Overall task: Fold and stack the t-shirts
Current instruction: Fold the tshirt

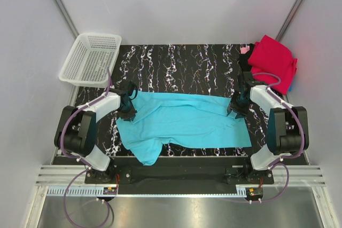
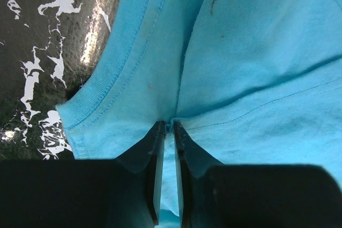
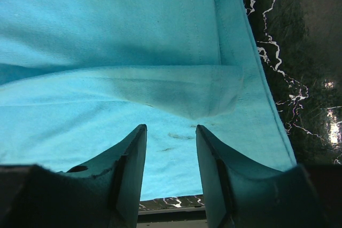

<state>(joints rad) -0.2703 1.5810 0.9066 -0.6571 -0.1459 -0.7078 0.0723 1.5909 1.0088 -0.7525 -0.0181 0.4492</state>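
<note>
A turquoise-blue t-shirt (image 1: 187, 124) lies spread across the black marbled table, its far part folded over and one sleeve hanging towards the front edge. My left gripper (image 1: 128, 109) is at the shirt's left end. In the left wrist view it (image 2: 170, 126) is shut on a pinched fold of the turquoise cloth (image 2: 256, 52) just beside the ribbed collar (image 2: 115, 52). My right gripper (image 1: 235, 108) is at the shirt's right end. In the right wrist view it (image 3: 169, 129) is open, with the flat turquoise cloth (image 3: 107, 25) beneath it and a folded layer just ahead of the fingertips.
A crimson red t-shirt (image 1: 275, 60) lies bunched at the back right corner with a bit of pink cloth (image 1: 245, 49) beside it. A white mesh basket (image 1: 91, 57) stands at the back left. The table (image 1: 181, 62) has white walls around it.
</note>
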